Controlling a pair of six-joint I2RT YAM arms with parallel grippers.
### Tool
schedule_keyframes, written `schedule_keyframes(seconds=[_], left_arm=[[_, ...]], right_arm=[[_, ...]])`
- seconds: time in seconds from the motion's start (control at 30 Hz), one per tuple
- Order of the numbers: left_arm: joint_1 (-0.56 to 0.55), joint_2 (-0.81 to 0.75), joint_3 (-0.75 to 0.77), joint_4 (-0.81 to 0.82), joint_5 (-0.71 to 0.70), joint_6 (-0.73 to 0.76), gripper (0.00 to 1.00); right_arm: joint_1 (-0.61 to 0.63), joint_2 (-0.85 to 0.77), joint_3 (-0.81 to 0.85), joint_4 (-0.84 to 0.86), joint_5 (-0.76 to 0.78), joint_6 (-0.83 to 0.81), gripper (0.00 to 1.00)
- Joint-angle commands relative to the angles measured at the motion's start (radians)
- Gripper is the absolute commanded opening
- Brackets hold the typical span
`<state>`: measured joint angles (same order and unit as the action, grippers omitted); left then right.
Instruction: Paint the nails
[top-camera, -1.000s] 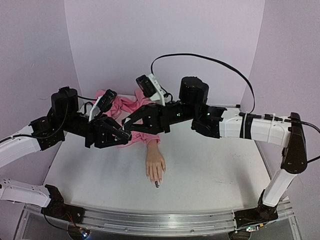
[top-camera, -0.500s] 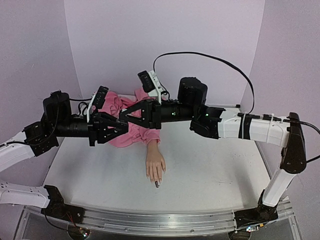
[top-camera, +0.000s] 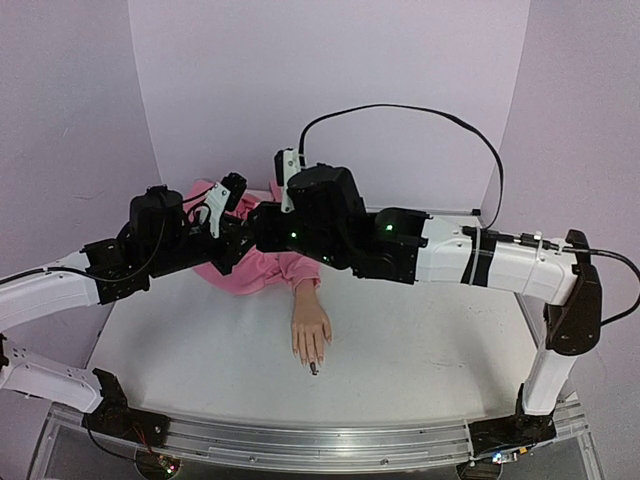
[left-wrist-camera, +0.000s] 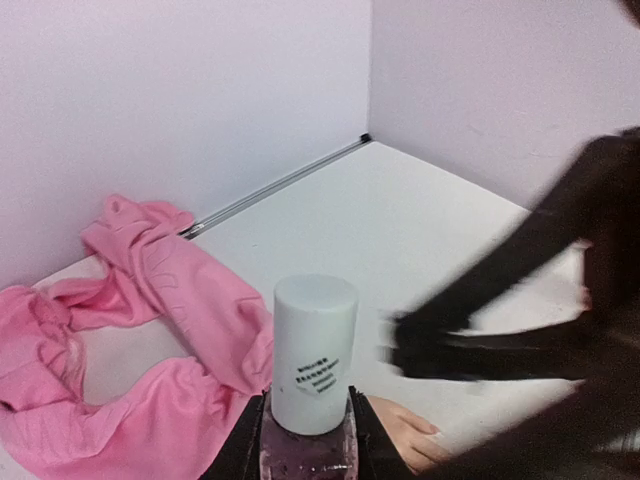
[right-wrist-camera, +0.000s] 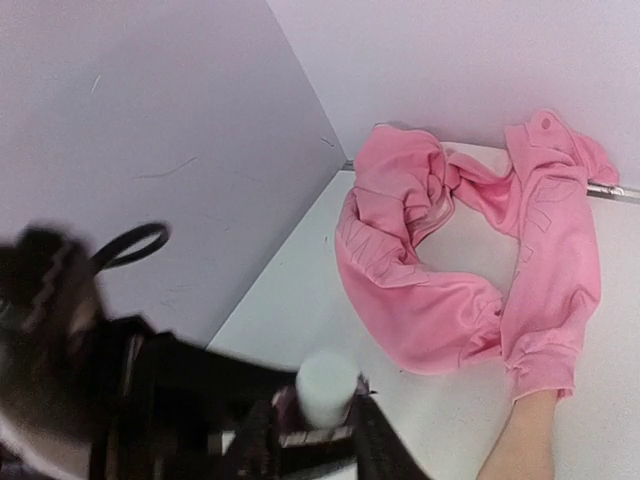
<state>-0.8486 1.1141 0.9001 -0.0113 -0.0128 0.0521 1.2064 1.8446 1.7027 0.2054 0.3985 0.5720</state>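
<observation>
The mannequin hand (top-camera: 311, 335) lies palm down mid-table, its pink sleeve (top-camera: 255, 272) bunched behind it. Its nails are skin-toned except one dark nail (top-camera: 314, 368) at the front. My left gripper (top-camera: 238, 238) is shut on a nail polish bottle (left-wrist-camera: 308, 455) with a white cap (left-wrist-camera: 315, 365) and holds it upright above the sleeve. My right gripper (top-camera: 262, 226) is open and meets it there. In the right wrist view its blurred fingers flank the cap (right-wrist-camera: 327, 388). In the left wrist view its fingertips (left-wrist-camera: 405, 345) sit just right of the cap.
The pink cloth (right-wrist-camera: 440, 260) spreads toward the back wall. Both arms cross over the rear left of the table. A black cable (top-camera: 400, 112) arcs above the right arm. Lilac walls close the back and sides.
Both grippers have moved together over the pink sleeve. The left one has brought the bottle up to the right gripper, whose wrist has turned and now reaches the cap. The mannequin hand has not moved.
</observation>
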Motion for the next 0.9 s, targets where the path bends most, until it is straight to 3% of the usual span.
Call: schedule_keyframes(seconds=[0.0, 0.17, 0.27, 0.33, 0.47, 0.6, 0.87], left_arm=[[0.062, -0.027, -0.011, 0.037, -0.036, -0.043, 0.00], [0.063, -0.114, -0.070, 0.024, 0.250, -0.107, 0.00], [0.066, -0.152, -0.067, 0.017, 0.470, -0.141, 0.00], [0.068, -0.167, -0.055, 0.017, 0.607, -0.172, 0.00], [0.069, -0.155, -0.011, 0.017, 0.840, -0.228, 0.00], [0.069, -0.104, 0.045, 0.017, 1.010, -0.286, 0.00], [0.068, -0.078, 0.071, 0.017, 1.069, -0.314, 0.00]], right_arm=[[0.023, -0.100, 0.021, -0.026, -0.176, -0.066, 0.47], [-0.105, -0.229, -0.131, 0.066, -0.561, -0.194, 0.83], [-0.174, -0.286, -0.227, 0.135, -0.787, -0.230, 0.95], [-0.206, -0.302, -0.262, 0.174, -0.918, -0.240, 0.95], [-0.212, -0.292, -0.286, 0.261, -1.144, -0.250, 0.89], [-0.211, -0.271, -0.309, 0.422, -1.279, -0.201, 0.75], [-0.206, -0.199, -0.283, 0.577, -1.373, -0.104, 0.48]])
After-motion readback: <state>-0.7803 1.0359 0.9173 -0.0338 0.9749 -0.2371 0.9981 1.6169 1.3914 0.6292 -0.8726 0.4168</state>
